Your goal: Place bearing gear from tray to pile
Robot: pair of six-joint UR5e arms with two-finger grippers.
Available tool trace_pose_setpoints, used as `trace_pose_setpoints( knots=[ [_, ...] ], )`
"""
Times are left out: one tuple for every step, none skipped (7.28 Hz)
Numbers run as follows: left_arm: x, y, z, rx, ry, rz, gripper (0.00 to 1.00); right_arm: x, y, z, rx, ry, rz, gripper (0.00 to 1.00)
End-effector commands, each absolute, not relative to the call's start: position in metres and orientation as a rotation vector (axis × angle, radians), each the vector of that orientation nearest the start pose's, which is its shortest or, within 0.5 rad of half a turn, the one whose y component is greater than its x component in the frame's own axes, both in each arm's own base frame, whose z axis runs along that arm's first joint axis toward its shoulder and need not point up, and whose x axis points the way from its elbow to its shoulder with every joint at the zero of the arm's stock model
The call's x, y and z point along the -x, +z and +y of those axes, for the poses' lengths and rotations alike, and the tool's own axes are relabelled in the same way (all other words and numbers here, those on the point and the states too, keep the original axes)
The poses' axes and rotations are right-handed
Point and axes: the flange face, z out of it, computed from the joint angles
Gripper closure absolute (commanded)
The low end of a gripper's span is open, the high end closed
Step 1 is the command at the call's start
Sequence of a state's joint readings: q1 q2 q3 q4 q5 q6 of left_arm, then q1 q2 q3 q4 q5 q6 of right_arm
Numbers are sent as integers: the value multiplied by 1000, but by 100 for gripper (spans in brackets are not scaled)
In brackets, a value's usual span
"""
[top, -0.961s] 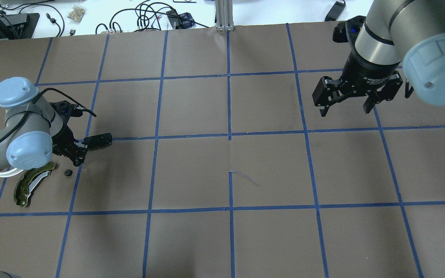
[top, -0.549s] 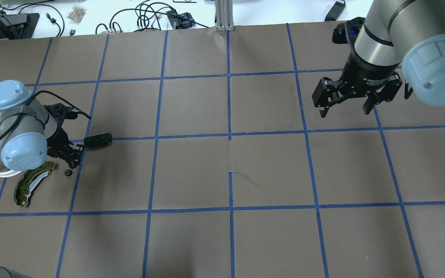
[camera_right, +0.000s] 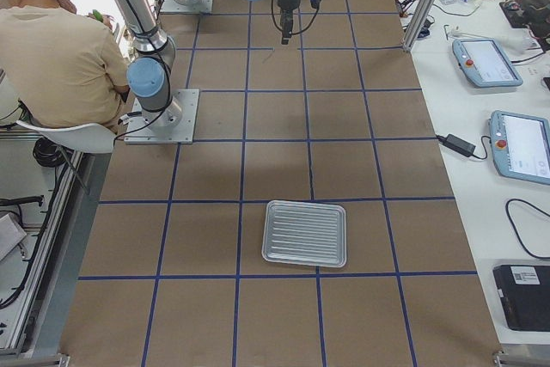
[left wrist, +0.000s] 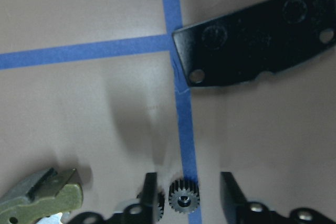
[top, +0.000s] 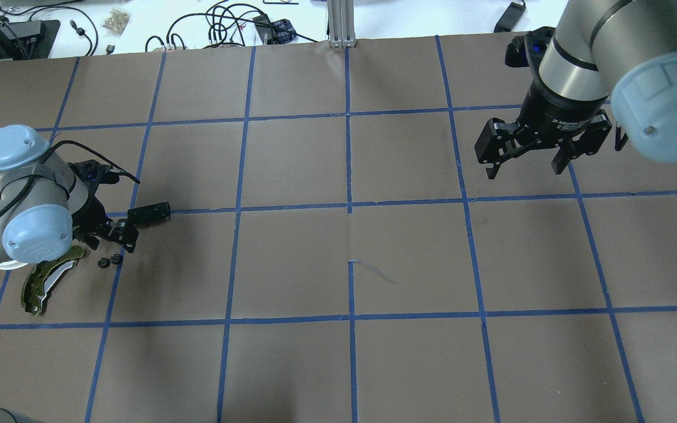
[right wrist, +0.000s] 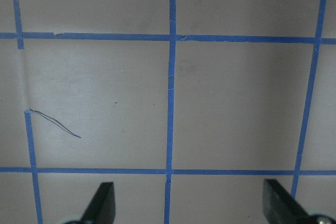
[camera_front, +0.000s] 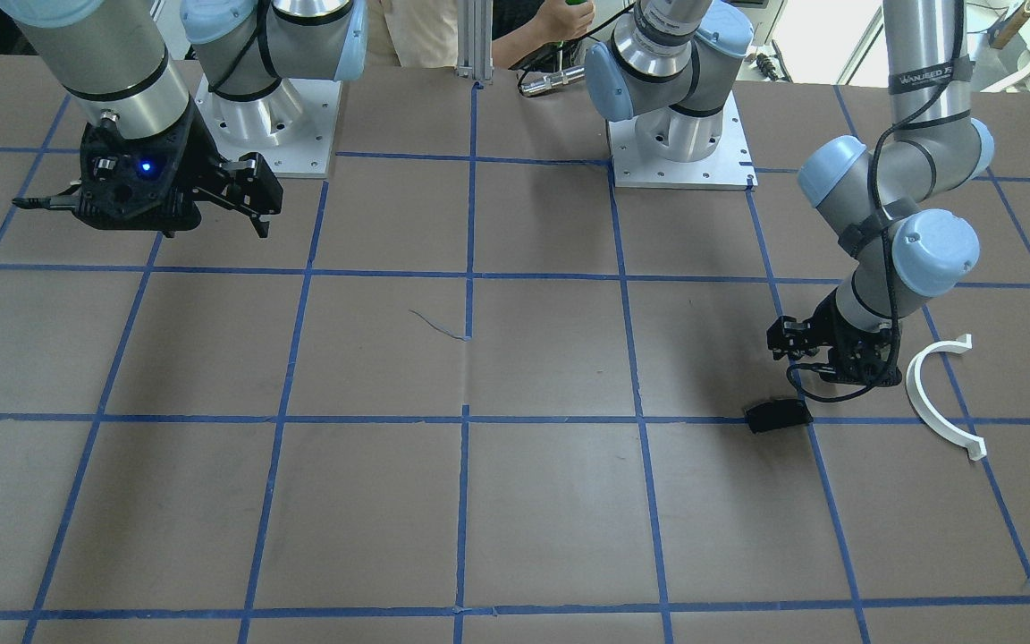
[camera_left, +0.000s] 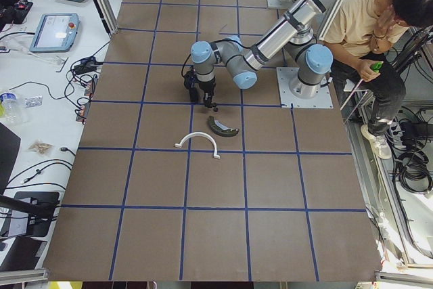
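Left fingers point(left wrist: 150, 192) stand apart, gripping nothing, flanking a small black toothed bearing gear point(left wrist: 185, 201) on blue tape point(left wrist: 180, 124).

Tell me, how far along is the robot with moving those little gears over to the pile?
Nearly finished, it seems. Done: two small black gears lie beside the olive-green brake shoe, and the tray looks empty. In hand: nothing gripped; the left gripper is open, with one gear loose between its fingers. The right gripper hangs open and empty. Left: probably just backing away.
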State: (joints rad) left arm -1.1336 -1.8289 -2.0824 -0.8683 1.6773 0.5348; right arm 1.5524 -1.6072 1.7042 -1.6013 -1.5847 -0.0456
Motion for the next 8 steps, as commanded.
trace_pose_setpoints(
  knots=[
    [-83,229,-504,-160,114,3054,0,-123,443,-470,42,107,3153,0],
    [-72,255,-511,-144,119,3057,0,-123,444,-470,42,105,3156,0],
    [-41,287,-525,-173,145,3053,0,-123,443,-470,42,110,3153,0],
    [-2,338,-541,-156,154,3050,0,-123,444,-470,42,105,3153,0],
    [31,381,-549,-103,188,3053,0,-123,444,-470,42,105,3151,0],
    [54,419,-551,-73,167,3047,0,-123,444,-470,42,105,3153,0],
    [83,437,-542,-44,150,3093,0,-123,445,-470,44,102,3151,0],
    [112,444,-534,-59,126,3121,0,-123,445,-470,44,102,3151,0]
  ],
)
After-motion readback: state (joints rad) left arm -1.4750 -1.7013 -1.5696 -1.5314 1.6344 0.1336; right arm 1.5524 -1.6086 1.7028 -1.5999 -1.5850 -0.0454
